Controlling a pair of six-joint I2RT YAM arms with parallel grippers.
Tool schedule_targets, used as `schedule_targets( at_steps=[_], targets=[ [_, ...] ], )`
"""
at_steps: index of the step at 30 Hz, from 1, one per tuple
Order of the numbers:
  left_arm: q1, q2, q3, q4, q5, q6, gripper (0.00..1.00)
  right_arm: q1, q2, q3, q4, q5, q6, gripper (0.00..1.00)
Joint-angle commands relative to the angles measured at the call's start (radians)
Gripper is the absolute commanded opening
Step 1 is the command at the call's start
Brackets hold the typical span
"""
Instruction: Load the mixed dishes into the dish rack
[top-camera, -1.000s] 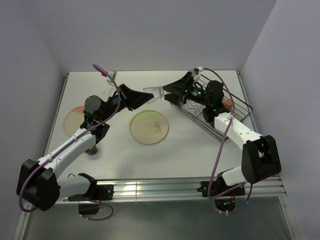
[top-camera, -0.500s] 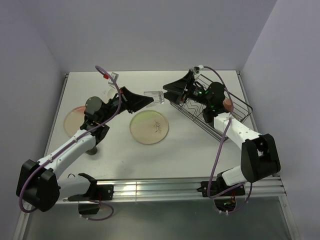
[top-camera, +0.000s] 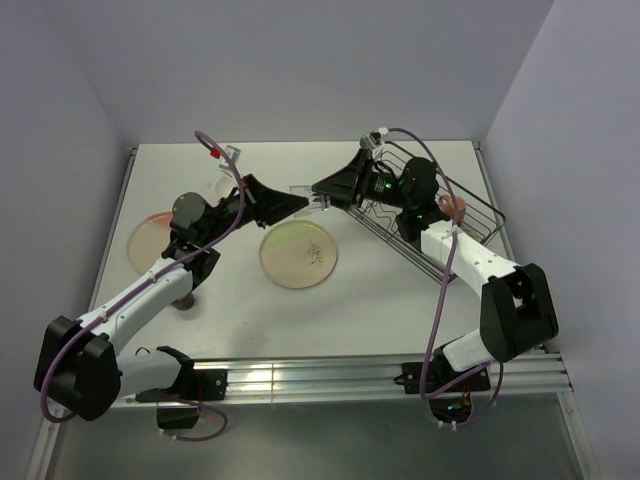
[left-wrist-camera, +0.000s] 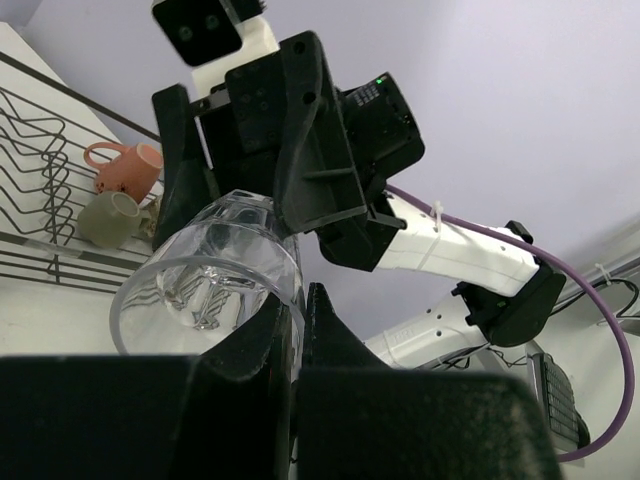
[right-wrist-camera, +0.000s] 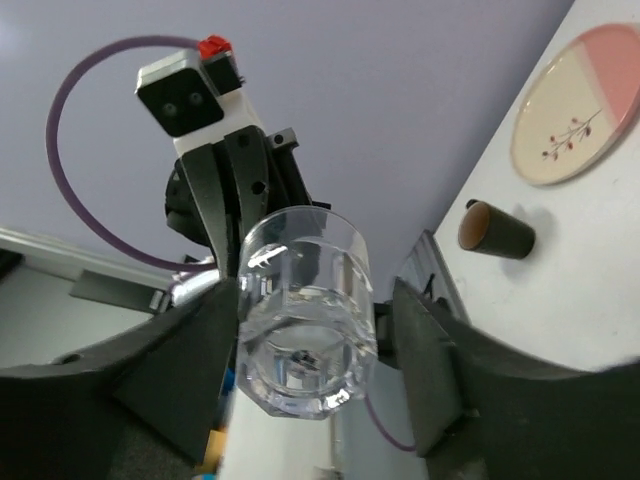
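left hand (top-camera: 297, 196): pinching clear glass (right-wrist-camera: 305, 300) rim
right hand (top-camera: 322, 187): wide, straddling its base
dish rack (top-camera: 487, 207): behind right hand
risk: left lets go before right clamps, glass hits tabletop (top-camera: 380, 290)

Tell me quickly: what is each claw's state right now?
Left claw: closed on the clear glass, pinching its rim.
Right claw: open, straddling that glass.
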Motion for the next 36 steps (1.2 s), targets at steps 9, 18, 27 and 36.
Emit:
schedule_targets(
  at_steps=[9, 18, 27, 36],
  targets=[
    [0.017, 0.0, -0.018, 0.061, 0.026, -0.004, 0.19, 0.002, 0.004, 0.062, 0.049, -0.123, -0.115, 0.06],
    [0.031, -0.055, 0.004, -0.103, -0.007, 0.095, 0.7, -0.081, -0.046, 0.077, -0.077, -0.16, -0.261, 0.0],
    [0.046, -0.174, 0.08, -0.537, -0.178, 0.353, 0.77, -0.291, -0.127, 0.221, -0.824, -0.133, -0.883, 0.0],
    [0.054, -0.346, 0.088, -0.979, -0.56, 0.516, 0.87, -0.538, -0.077, 0.533, -1.638, 0.28, -1.756, 0.0]
  ],
)
